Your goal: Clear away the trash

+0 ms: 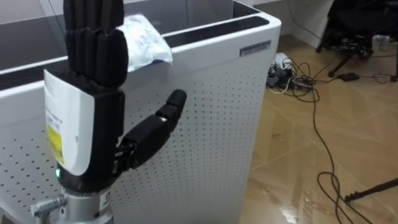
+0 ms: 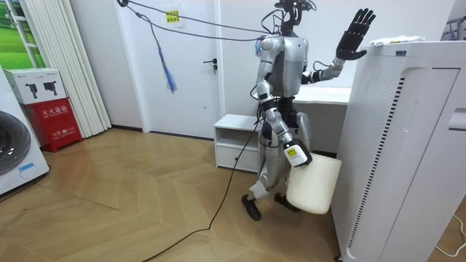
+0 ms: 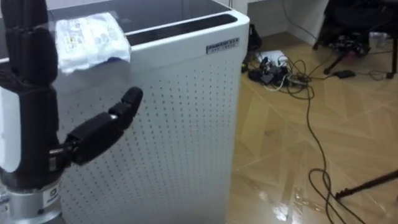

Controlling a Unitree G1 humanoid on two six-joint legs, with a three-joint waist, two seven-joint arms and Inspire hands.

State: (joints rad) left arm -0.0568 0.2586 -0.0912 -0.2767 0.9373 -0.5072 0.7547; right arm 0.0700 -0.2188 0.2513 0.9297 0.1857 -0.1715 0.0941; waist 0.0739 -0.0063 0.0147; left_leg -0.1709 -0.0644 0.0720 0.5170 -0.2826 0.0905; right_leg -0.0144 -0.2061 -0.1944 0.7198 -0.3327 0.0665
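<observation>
A: The left hand (image 1: pixel 102 93) is standing upright in front of the white cabinet (image 1: pixel 217 112). Its fingers (image 1: pixel 93 37) are straight and its thumb is sticking out to the right, so it's relaxed and gripping nothing.

B: And where is the garbage lying?

A: A crumpled white wrapper (image 1: pixel 146 38) is sitting on the cabinet's top, close to the front edge. It's just beyond the raised hand and a little to its right.

B: How is its long axis running?

A: Roughly along that front edge, I'm judging, so across the hand's reach.

B: Which of the 2 hands is nearer?

A: The left. In the room view the right hand (image 2: pixel 295 154) is hanging low by a white bin (image 2: pixel 317 185), well apart from the wrapper. It's gripping the bin. The left is probably needing to go forward over the edge, then down.
</observation>
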